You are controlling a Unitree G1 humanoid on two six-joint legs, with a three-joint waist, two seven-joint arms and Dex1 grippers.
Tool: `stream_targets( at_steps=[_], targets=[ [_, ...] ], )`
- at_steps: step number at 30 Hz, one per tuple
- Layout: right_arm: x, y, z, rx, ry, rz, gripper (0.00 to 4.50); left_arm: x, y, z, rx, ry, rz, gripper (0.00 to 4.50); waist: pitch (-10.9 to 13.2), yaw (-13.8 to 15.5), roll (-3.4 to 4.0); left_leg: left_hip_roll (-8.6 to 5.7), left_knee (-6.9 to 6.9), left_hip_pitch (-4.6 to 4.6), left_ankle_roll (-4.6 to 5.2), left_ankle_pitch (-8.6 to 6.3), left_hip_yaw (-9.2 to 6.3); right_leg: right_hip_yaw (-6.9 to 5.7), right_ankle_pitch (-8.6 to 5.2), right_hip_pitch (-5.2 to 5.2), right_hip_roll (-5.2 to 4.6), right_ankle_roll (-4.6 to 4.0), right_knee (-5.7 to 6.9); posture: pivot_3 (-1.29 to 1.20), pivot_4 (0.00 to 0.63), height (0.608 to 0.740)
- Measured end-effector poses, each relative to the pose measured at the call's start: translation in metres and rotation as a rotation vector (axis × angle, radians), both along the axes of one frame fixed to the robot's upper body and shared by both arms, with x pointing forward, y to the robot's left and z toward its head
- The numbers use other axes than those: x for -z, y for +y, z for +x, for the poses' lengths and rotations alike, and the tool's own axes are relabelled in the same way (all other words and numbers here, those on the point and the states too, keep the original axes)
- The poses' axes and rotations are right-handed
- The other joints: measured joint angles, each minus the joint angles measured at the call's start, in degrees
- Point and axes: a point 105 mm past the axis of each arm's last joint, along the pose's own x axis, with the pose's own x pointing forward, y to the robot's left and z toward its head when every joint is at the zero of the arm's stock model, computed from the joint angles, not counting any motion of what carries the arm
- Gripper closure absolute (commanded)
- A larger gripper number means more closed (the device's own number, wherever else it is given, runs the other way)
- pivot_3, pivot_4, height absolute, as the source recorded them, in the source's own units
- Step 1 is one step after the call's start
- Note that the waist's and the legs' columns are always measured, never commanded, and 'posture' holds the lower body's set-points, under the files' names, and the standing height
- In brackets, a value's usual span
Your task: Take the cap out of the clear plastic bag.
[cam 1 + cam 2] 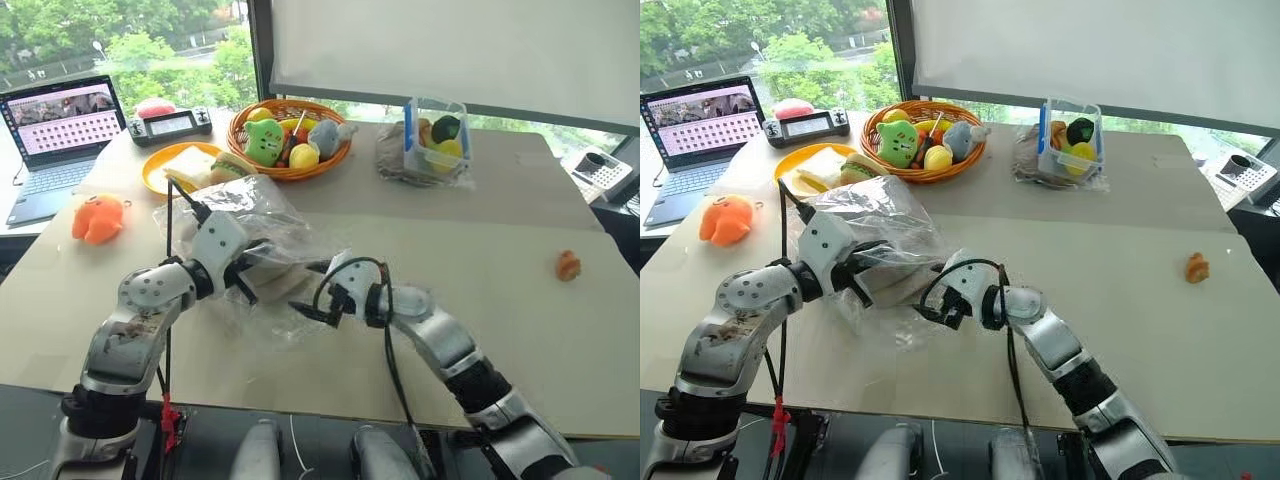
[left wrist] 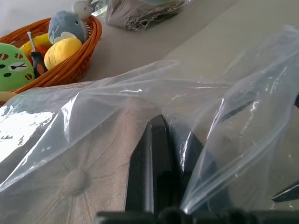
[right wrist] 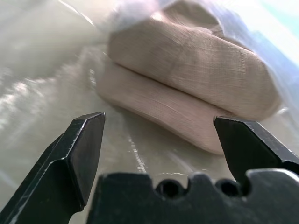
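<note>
Lying at centre-left of the left eye view, the clear plastic bag (image 1: 250, 215) rests crumpled on the tan table (image 1: 480, 250), with the cap (image 3: 187, 88) inside it. The cap is beige fabric; the left wrist view shows its panelled crown and small top button through the film, and the right wrist view shows its folded edge at the bag's mouth.

The left gripper (image 1: 243, 282) sits at the lower left edge of the bag. Its two black fingers (image 2: 152, 172) are pressed together, pinching a fold of the bag's plastic, with the film draped over and around them. The cap lies just beside these fingers under the plastic.

The right gripper (image 1: 312, 307) is at centre frame, just to the right of the bag, pointing toward it. Its fingers stand wide apart and hold nothing; in the right wrist view the cap's folded edge lies ahead of and between the two fingertips, not touching them.

In the upper part of the frame stand an orange basket (image 1: 330, 160) of plush toys, a yellow plate (image 1: 155, 172), a clear blue-handled box (image 1: 436, 135), a laptop (image 1: 60, 130) at upper left, and an orange plush toy (image 1: 99, 218) at left. A small orange object (image 1: 568, 265) lies at right.
</note>
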Motion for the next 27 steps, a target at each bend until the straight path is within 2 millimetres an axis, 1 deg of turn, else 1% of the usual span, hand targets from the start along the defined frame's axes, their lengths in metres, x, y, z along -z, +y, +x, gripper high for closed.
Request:
stream_targets(
  at_steps=[4, 8, 11, 14, 15, 16, 17, 20, 21, 22, 23, 24, 27],
  targets=[
    [0.016, 0.008, 0.005, -0.023, -0.217, -0.18, 0.0, 0.0, 0.0, 0.0, 0.0, 0.001, 0.001, 4.44, 0.0, -0.23, 0.0, 0.0, 0.03, 0.03, -0.01, 0.01, 0.0, 0.0, 0.01, 0.02, 0.0, -0.02, 0.03, 0.0, 0.15, 0.74],
    [0.011, 0.025, 0.009, -0.036, -0.4, -0.242, 0.0, 0.001, 0.001, 0.0, -0.001, 0.004, 0.002, 4.44, 0.0, -0.95, 0.0, 0.01, 0.02, 0.09, -0.04, 0.03, -0.02, 0.0, 0.02, 0.05, 0.0, -0.03, 0.11, 0.0, 0.15, 0.74],
    [0.01, 0.036, 0.012, -0.02, -0.447, -0.254, 0.0, 0.001, 0.001, 0.0, -0.001, 0.006, 0.002, 4.44, 0.0, -1.24, 0.0, 0.01, 0.03, 0.09, -0.04, 0.03, -0.04, -0.01, 0.02, 0.06, 0.0, -0.04, 0.13, 0.0, 0.15, 0.74],
    [0.01, 0.046, 0.014, -0.003, -0.449, -0.238, 0.0, 0.002, 0.001, 0.0, 0.0, 0.006, 0.002, 4.44, -0.01, -1.3, 0.0, 0.01, 0.02, 0.09, -0.04, 0.03, -0.06, -0.02, 0.03, 0.07, 0.0, -0.04, 0.15, 0.0, 0.15, 0.74],
    [0.011, 0.046, 0.015, 0.003, -0.446, -0.235, 0.53, 0.002, 0.001, 0.0, 0.0, 0.006, 0.002, 4.5, -0.01, -1.31, 0.01, 0.01, 0.02, 0.1, -0.04, 0.03, -0.06, -0.02, 0.03, 0.07, 0.0, -0.05, 0.15, 0.0, 0.15, 0.74],
    [0.011, 0.047, 0.015, 0.006, -0.444, -0.234, 0.72, 0.002, 0.001, 0.0, 0.0, 0.005, 0.002, 4.5, -0.01, -1.31, 0.01, 0.01, 0.02, 0.1, -0.04, 0.03, -0.06, -0.02, 0.03, 0.07, 0.0, -0.05, 0.15, 0.0, 0.15, 0.74],
    [0.012, 0.047, 0.015, 0.006, -0.437, -0.233, 1.01, 0.001, 0.001, 0.0, 0.002, 0.001, 0.002, 4.5, 0.0, -1.33, 0.01, 0.01, 0.02, 0.1, -0.04, 0.03, -0.06, -0.02, 0.03, 0.06, 0.0, -0.04, 0.15, 0.0, 0.15, 0.74],
    [0.013, 0.043, 0.016, 0.015, -0.426, -0.227, 2.15, 0.0, 0.0, 0.0, 0.007, -0.009, 0.002, 4.5, 0.0, -1.24, 0.01, 0.0, 0.02, 0.09, -0.04, 0.03, -0.07, -0.02, 0.03, 0.07, 0.0, -0.04, 0.15, 0.0, 0.15, 0.74],
    [0.012, 0.042, 0.015, 0.017, -0.429, -0.225, 2.32, 0.0, 0.0, 0.0, 0.009, -0.012, 0.003, 4.5, 0.0, -1.26, 0.01, 0.0, 0.02, 0.09, -0.04, 0.03, -0.07, -0.02, 0.03, 0.08, 0.0, -0.04, 0.15, 0.0, 0.15, 0.74],
    [0.011, 0.041, 0.014, 0.018, -0.435, -0.221, 2.73, 0.0, -0.001, 0.0, 0.012, -0.016, 0.004, 4.5, 0.0, -1.26, 0.01, 0.0, 0.02, 0.09, -0.04, 0.03, -0.07, -0.02, 0.03, 0.07, 0.0, -0.04, 0.15, 0.0, 0.15, 0.74],
    [0.009, 0.039, 0.013, 0.021, -0.44, -0.214, 2.98, 0.0, -0.001, -0.001, 0.016, -0.02, 0.007, 4.5, 0.0, -1.26, 0.01, 0.0, 0.01, 0.09, -0.04, 0.03, -0.07, -0.02, 0.03, 0.07, 0.0, -0.04, 0.15, 0.0, 0.15, 0.74],
    [0.007, 0.037, 0.011, 0.025, -0.447, -0.203, 3.43, 0.001, -0.002, -0.001, 0.018, -0.02, 0.012, 4.5, -0.01, -1.27, 0.01, 0.0, 0.01, 0.09, -0.04, 0.03, -0.07, -0.02, 0.03, 0.07, 0.0, -0.04, 0.15, 0.0, 0.15, 0.74],
    [-0.002, 0.028, 0.008, 0.038, -0.492, -0.185, 4.4, 0.004, -0.002, 0.0, 0.02, -0.025, 0.025, 4.5, -0.01, -1.26, 0.01, 0.0, 0.02, 0.09, -0.04, 0.03, -0.07, -0.02, 0.02, 0.08, 0.0, -0.04, 0.14, 0.0, 0.15, 0.74]
  ],
)
